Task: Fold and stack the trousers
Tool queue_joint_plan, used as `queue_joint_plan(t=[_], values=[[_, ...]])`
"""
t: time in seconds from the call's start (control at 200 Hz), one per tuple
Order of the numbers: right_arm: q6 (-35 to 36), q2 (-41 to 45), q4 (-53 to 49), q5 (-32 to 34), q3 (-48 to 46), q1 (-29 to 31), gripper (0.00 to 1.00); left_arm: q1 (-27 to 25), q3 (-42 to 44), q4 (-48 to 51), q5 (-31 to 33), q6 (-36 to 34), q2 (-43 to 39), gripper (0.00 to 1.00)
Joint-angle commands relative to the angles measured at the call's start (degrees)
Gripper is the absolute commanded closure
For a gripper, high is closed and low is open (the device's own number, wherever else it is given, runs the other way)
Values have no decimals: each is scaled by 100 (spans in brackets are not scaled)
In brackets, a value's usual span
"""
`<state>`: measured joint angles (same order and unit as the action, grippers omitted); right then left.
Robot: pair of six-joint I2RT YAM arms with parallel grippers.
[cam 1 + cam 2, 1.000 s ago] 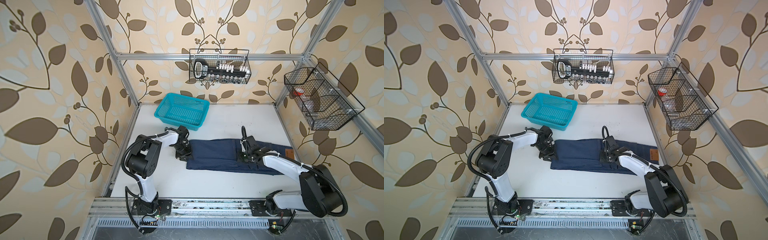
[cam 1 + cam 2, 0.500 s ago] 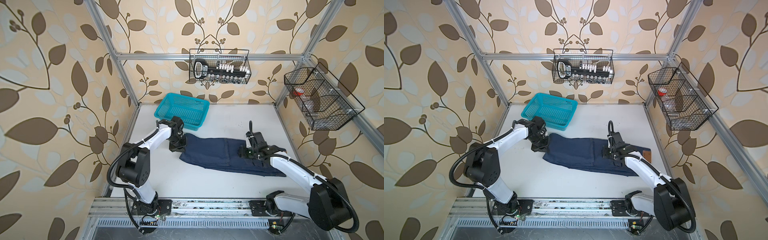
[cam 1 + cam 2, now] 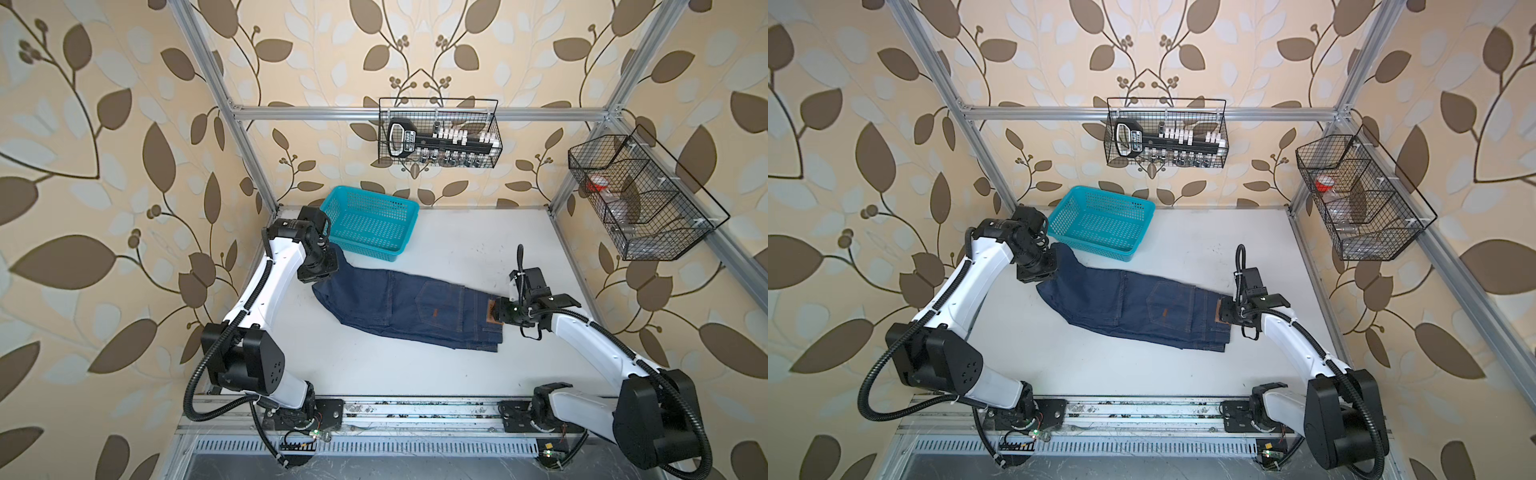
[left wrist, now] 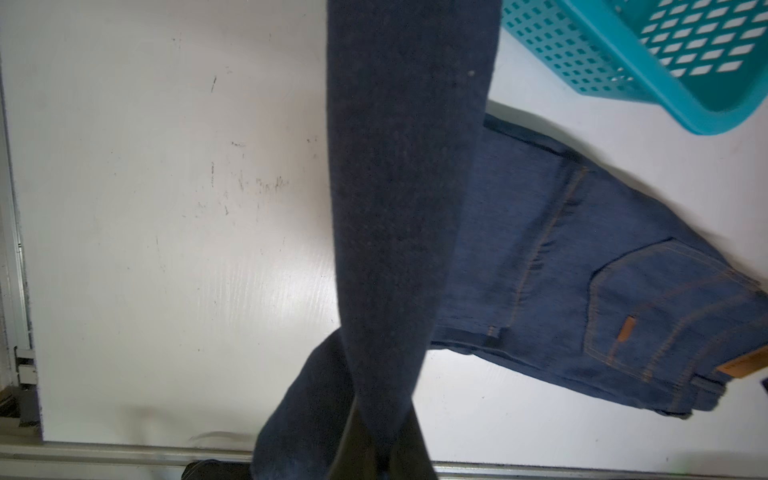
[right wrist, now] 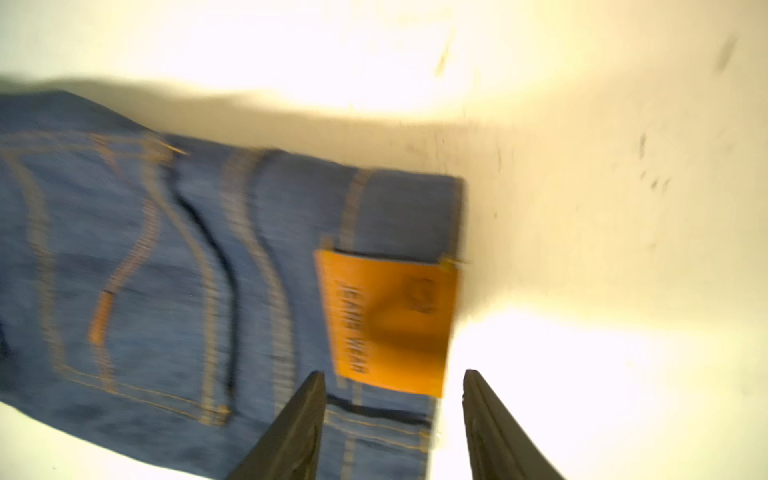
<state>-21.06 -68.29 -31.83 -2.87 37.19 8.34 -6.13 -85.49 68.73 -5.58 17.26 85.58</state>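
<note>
Leaf-print walls (image 3: 104, 257) surround a white tabletop (image 3: 469, 249); back basket (image 3: 496, 124) at twelve o'clock, side basket (image 3: 681, 232) at two.

Denim trousers (image 3: 399, 303): cloth, dark navy, matt, fine woven rib, orange thread seams. The bit pinched in the left gripper (image 4: 376, 451) jaws looks darker, slightly fuzzy. The patch (image 5: 386, 320) just ahead of the right gripper (image 5: 392, 374) jaws: tan, leather-like, smooth, w/ stamped lettering. Its fingers (image 5: 299, 424): black, matt, smooth, prob. plastic. The table (image 3: 457, 257) under both jaws: white, smooth, semi-gloss w/ glare, scuffed, dark marks. The basket (image 3: 409, 230) beside the left jaws: teal plastic, perforated, slight sheen. Arm shells (image 3: 266, 291): glossy white plastic; joints matt black. Well beyond the jaws: frame (image 3: 415, 113) is brushed alu; wire racks (image 3: 438, 160) are thin black-coated metal.
</note>
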Motion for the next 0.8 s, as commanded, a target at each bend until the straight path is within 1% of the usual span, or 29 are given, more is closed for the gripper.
queue_joint_plan(t=[0.0, 0.055, 0.115, 0.245, 0.33, 0.445, 0.58, 0.635, 0.795], values=[[-112, -158, 209, -201, -266, -18, 48, -312, -75, -203, -549, 235, -271, 100], [-221, -232, 538, -437, -431, -22, 49, -581, -46, -294, -626, 340, -273, 100], [-394, -357, 869, -667, -568, -23, 54, -893, 9, -491, -780, 559, -274, 100], [-394, -614, 1047, -702, -657, -21, 69, -1961, -148, -983, -761, 1049, -184, 100], [-322, -680, 1092, -660, -702, -29, 76, -2780, -398, -1295, -677, 1323, 135, 100], [-372, -757, 1287, -808, -803, -26, 81, -3750, -1031, -1419, -508, 1430, 927, 100], [-388, -755, 1368, -854, -845, -25, 82, -4324, -1835, -1360, -434, 1495, 1888, 100], [-411, -738, 1404, -905, -866, -25, 83, -4466, -2090, -1490, -511, 1521, 2178, 100], [-513, -693, 1538, -1104, -932, -25, 83, -4877, -2966, -1461, -746, 1428, 3098, 100]])
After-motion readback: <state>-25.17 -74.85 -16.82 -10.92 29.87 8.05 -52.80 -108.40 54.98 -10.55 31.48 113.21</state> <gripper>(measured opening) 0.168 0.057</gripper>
